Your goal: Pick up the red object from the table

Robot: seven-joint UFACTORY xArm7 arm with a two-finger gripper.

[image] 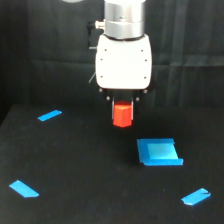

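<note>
Your pincer (123, 106) grips the red hexagonal block (122, 115) directly beneath it, long axis upright; it seems clear of the surface (75, 165).

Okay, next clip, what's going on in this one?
A single robot arm hangs over a black table. Its gripper has the red object, a small hexagonal block, pinched at its top. The block looks lifted off the surface, though the single view leaves that uncertain. A flat blue square piece lies on the table toward the exterior view's right, untouched, and short blue tape strips are scattered around.
</note>
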